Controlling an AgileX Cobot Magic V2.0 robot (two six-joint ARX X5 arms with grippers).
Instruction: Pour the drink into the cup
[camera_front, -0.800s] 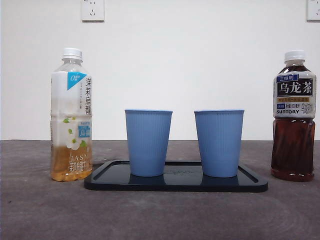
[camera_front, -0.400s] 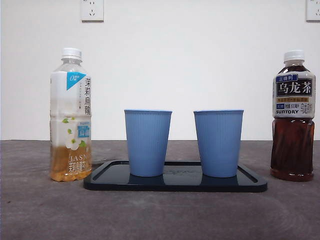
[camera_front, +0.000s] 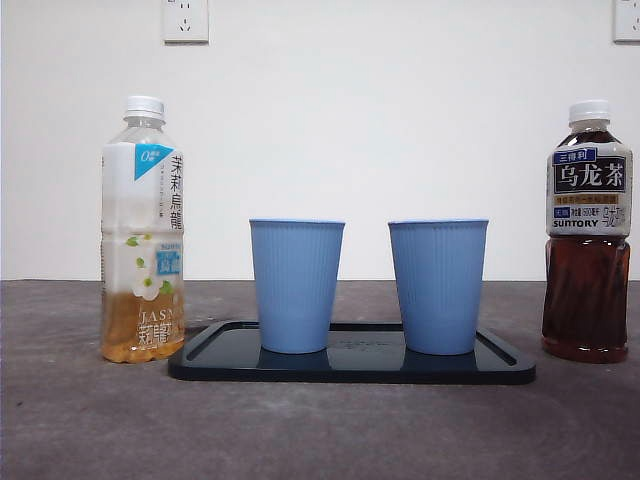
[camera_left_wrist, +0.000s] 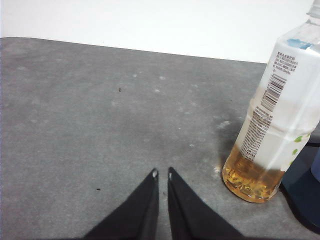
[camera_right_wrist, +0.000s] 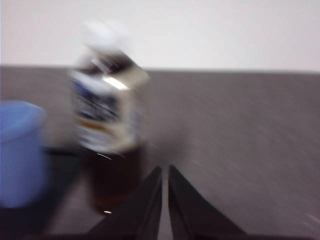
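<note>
Two blue ribbed cups (camera_front: 296, 284) (camera_front: 438, 285) stand upright on a black tray (camera_front: 351, 364) at the table's middle. A dark oolong tea bottle (camera_front: 588, 232) with a white cap stands at the right. A jasmine tea bottle (camera_front: 143, 232), about a quarter full of amber drink, stands at the left. My left gripper (camera_left_wrist: 161, 174) is shut, low over the table beside the jasmine bottle (camera_left_wrist: 272, 117). My right gripper (camera_right_wrist: 164, 171) is shut, close to the dark bottle (camera_right_wrist: 109, 131), with a blue cup (camera_right_wrist: 20, 150) beyond it; this view is blurred. Neither arm shows in the front view.
A white wall with two power sockets (camera_front: 185, 19) (camera_front: 627, 19) backs the grey table (camera_front: 320, 430). Bare grey tabletop (camera_left_wrist: 100, 110) stretches around the left gripper.
The things on the table stay in place. Motion blur in the right wrist view indicates the right arm is moving.
</note>
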